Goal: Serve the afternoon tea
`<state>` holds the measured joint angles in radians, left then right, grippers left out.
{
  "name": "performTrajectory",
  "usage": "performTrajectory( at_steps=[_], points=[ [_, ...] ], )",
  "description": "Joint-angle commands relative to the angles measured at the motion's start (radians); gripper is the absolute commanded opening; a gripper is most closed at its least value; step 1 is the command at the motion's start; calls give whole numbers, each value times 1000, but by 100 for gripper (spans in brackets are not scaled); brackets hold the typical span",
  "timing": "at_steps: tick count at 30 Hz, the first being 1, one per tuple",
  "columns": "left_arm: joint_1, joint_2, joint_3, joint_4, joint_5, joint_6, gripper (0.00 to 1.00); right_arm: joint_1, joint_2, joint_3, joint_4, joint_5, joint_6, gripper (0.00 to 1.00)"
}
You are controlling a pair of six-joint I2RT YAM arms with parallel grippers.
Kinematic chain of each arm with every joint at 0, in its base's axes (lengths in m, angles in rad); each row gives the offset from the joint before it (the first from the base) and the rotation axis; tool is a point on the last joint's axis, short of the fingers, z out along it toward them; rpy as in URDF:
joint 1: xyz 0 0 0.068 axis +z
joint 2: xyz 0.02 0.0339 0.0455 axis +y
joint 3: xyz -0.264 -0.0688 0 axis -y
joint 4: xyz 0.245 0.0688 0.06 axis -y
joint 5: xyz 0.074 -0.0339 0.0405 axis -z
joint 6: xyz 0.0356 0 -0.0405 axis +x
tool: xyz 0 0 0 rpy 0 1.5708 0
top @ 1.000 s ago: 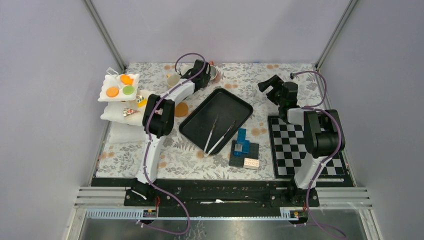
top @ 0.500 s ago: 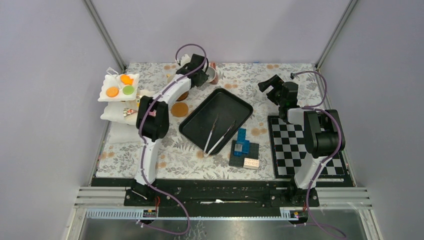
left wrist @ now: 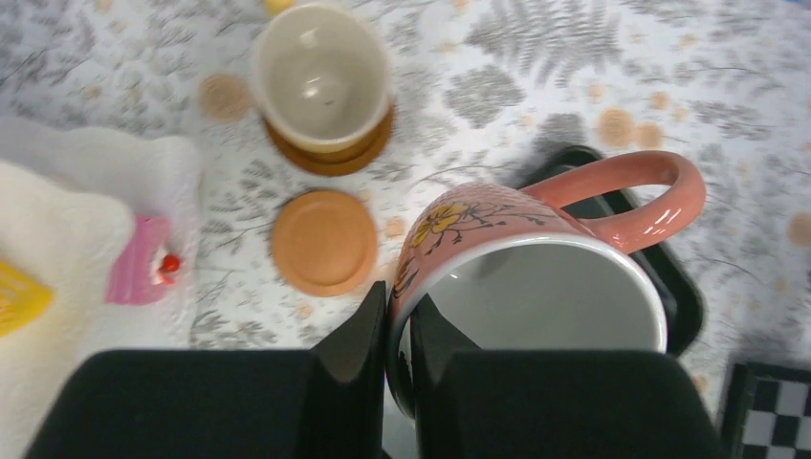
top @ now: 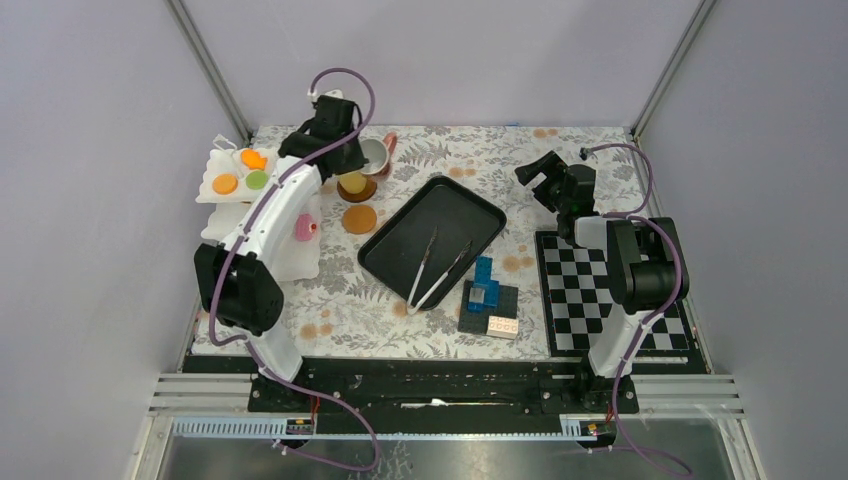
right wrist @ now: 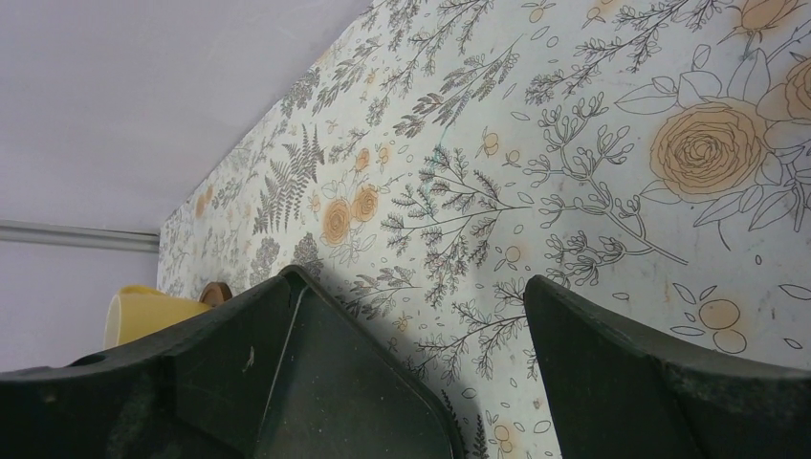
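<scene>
Left wrist: left gripper (left wrist: 397,320) clamped on pinkish mug (left wrist: 536,277) rim; bare coaster (left wrist: 323,241) ahead-left of fingers (left wrist: 349,354); right gripper (right wrist: 413,279) spread, well apart.

We can read no text, label, brand or number in any view. The pinkish mug (left wrist: 459,225) carries only a flower pattern, and marks on the pale brick (top: 503,326), lower centre, are too small to tell.

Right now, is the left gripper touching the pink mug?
Touching. The left wrist view shows the left gripper pinching the rim of the pink mug, with one finger outside the wall and one inside.
</scene>
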<state>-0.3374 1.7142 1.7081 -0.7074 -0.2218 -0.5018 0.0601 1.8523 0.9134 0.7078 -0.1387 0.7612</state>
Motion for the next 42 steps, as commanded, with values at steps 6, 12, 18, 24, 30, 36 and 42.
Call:
performTrajectory(
  at_steps=[6, 12, 18, 24, 30, 36, 42],
  points=[
    [104, 71, -18, -113, 49, -72, 0, -6, 12, 44, 24, -35, 12, 98],
    [101, 93, -71, -64, 64, -101, 0, -6, 16, 45, 24, -38, 12, 98],
    [101, 116, -114, -36, -14, -79, 0, -6, 16, 45, 24, -39, 12, 98],
    [103, 135, -118, -22, -61, -70, 0, -6, 17, 47, 22, -40, 10, 98],
    [103, 154, -127, -21, -98, -69, 0, -6, 17, 47, 23, -38, 8, 98],
    [103, 164, -127, -23, -114, -65, 3, -6, 17, 47, 22, -41, 9, 98],
    [103, 164, -144, -24, -117, -69, 6, -6, 16, 45, 22, -40, 10, 98]
  ],
)
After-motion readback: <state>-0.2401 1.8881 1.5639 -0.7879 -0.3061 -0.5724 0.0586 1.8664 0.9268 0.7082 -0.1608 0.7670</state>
